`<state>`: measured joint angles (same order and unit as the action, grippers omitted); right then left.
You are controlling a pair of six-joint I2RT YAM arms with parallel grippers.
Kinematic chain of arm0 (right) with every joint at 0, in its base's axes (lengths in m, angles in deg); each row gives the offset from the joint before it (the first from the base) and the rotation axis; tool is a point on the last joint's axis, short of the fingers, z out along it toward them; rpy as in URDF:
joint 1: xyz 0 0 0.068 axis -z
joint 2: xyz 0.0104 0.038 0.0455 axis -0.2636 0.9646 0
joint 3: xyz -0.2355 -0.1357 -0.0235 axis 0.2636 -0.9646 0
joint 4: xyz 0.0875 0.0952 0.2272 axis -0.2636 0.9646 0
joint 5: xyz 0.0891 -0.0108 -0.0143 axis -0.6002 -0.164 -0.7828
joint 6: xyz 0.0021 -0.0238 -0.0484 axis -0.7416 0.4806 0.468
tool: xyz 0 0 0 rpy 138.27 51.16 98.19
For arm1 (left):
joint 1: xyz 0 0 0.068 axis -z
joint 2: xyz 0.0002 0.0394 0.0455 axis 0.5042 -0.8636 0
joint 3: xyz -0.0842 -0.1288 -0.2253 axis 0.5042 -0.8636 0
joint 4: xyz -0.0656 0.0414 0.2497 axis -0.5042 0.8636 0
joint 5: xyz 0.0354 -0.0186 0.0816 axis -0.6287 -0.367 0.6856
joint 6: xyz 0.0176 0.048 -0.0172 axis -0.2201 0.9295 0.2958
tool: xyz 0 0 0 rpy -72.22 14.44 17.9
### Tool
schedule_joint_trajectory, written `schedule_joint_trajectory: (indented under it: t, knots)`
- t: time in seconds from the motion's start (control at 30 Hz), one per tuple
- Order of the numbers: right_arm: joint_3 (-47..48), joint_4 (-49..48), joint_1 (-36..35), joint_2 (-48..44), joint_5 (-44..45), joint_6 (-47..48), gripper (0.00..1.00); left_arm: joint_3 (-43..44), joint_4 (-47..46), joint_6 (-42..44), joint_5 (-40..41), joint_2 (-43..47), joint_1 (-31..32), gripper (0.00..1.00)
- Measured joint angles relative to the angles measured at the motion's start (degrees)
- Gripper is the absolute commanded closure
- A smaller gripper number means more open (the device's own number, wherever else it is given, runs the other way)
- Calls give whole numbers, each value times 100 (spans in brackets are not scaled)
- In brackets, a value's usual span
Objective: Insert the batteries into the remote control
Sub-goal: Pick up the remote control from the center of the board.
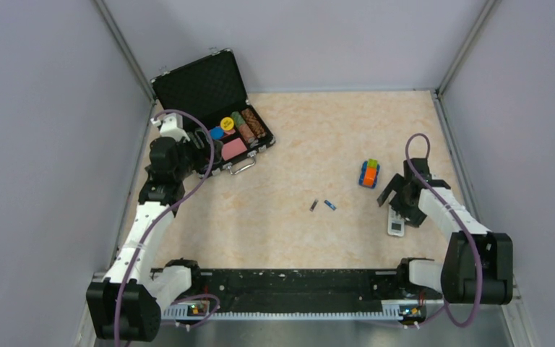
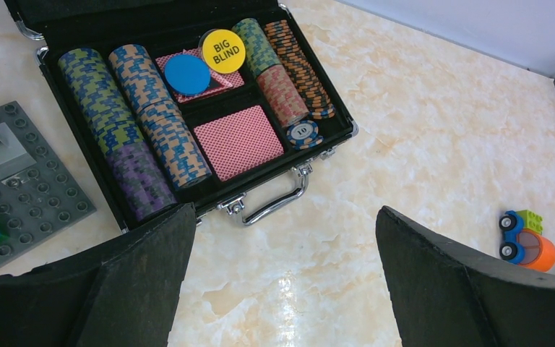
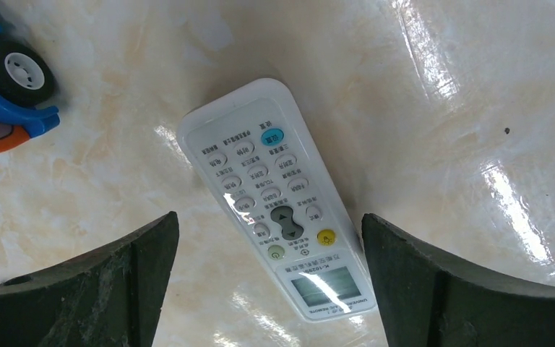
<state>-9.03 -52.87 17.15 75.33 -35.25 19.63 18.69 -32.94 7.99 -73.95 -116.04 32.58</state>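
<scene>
The white remote control (image 3: 278, 202) lies face up on the table, buttons and little screen showing; in the top view (image 1: 396, 226) it is at the right, partly under the arm. My right gripper (image 3: 269, 289) hovers open right over it, one finger on each side, not touching. The two batteries lie loose mid-table: the dark grey one (image 1: 313, 206) and the blue one (image 1: 329, 205), side by side, well left of the remote. My left gripper (image 2: 282, 282) is open and empty above bare table by the case handle, far from both.
An open black case (image 1: 213, 108) of poker chips and cards stands at the back left. An orange-green-blue block toy (image 1: 368, 173) sits just left of the right gripper. A grey studded plate (image 2: 25, 188) with a blue block lies left of the case.
</scene>
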Motion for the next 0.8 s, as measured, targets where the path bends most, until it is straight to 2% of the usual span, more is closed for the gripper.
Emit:
schedule_joint_trajectory:
  t: [0.37, 0.47, 0.57, 0.8]
  knots:
    - [26, 188, -487, 356, 796, -256, 31, 0, 24, 22, 0, 37, 0, 3]
    - [55, 144, -487, 402, 901, -254, 52, 0, 42, 22, 0, 44, 0, 3]
    - [83, 103, -505, 422, 872, -197, 64, 0, 90, 22, 0, 87, 0, 4]
    - [98, 24, -688, 269, 402, -125, 67, 0, 284, 20, 0, 181, 0, 5]
